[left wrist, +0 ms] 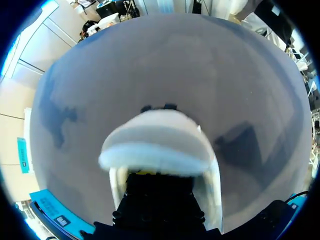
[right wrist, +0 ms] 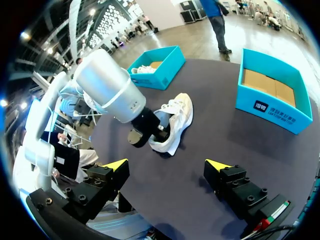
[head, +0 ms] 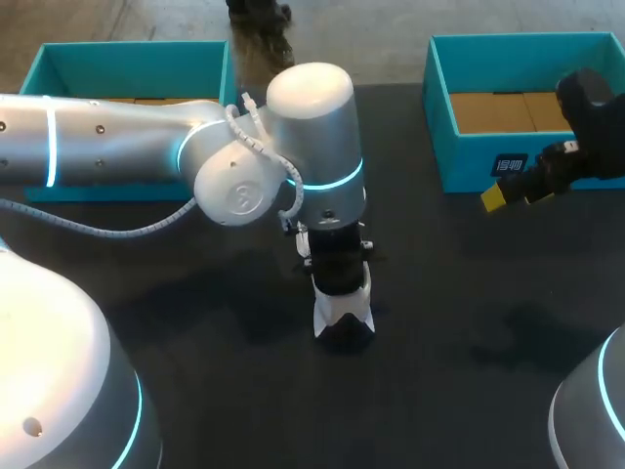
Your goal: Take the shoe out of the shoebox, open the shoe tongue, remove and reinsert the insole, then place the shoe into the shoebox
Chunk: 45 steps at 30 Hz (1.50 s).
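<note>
Shoe (head: 342, 318) is found out of its box, near the middle of the table (head: 469, 322), between the left box (head: 127, 49) and the right box (head: 469, 156) and well apart from both. The left gripper (head: 337, 278) is pushed down into its opening from above. Because the shut fingers are hidden inside, it cannot be told whether anything is pinched. This placing is judged to serve the work on the tongue or the insole. The right gripper (right wrist: 166, 165) is held wide open with nothing in it, high above the table and well away from the shoe, presumably so that the left arm is given room. One shoe is counted on the table, and what looks like a second shoe (right wrist: 142, 70) is seen in the left box. Two boxes and two grippers are counted. Only brown card (head: 508, 109) is seen in the right box.
</note>
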Tool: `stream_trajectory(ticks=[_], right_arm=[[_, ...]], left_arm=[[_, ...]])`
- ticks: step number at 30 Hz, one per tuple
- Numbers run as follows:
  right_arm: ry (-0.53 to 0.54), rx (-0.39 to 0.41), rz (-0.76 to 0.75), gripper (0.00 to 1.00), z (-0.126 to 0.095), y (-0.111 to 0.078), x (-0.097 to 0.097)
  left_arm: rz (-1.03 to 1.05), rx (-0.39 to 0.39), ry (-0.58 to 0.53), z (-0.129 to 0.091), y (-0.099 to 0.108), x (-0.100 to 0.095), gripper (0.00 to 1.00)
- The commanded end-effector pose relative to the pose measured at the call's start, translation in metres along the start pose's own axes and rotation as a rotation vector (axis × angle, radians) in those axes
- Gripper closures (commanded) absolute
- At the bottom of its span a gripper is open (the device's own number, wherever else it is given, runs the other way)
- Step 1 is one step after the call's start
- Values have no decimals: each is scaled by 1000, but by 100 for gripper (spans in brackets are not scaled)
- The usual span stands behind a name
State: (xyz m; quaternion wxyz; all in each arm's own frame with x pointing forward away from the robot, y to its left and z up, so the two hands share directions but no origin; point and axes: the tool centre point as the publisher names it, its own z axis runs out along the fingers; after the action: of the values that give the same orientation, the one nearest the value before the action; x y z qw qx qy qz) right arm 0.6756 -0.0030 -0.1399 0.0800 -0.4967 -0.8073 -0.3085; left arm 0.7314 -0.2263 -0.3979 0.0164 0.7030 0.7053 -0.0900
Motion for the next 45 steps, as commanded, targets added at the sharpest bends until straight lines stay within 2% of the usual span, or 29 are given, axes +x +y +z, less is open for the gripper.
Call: stream_trajectory(ticks=[1,10,14,22,28,37,38,40,41,45], right_arm=[[0,5,1,0,1,2,0],[0,5,1,0,1,2,0],[0,5,1,0,1,2,0],[0,5,1,0,1,2,0],[0,5,1,0,1,2,0],[0,5,1,0,1,2,0],[0,5,1,0,1,2,0],[0,5,1,0,1,2,0],[0,5,1,0,1,2,0],[0,5,1,0,1,2,0]], left_arm=[[0,-62,1,-22,-2,5,100],[-24,-234,48,-45,6,4,100],[-25,-345,99,-49,14,5,100],[-61,-446,139,-57,25,6,100],[-66,-483,162,-57,35,6,100],[-79,-479,163,-57,43,8,100],[-82,-480,165,-57,44,8,80],[-86,-480,168,-56,45,10,11],[-88,-479,170,-56,46,10,0],[-92,-469,174,-55,46,12,0]])
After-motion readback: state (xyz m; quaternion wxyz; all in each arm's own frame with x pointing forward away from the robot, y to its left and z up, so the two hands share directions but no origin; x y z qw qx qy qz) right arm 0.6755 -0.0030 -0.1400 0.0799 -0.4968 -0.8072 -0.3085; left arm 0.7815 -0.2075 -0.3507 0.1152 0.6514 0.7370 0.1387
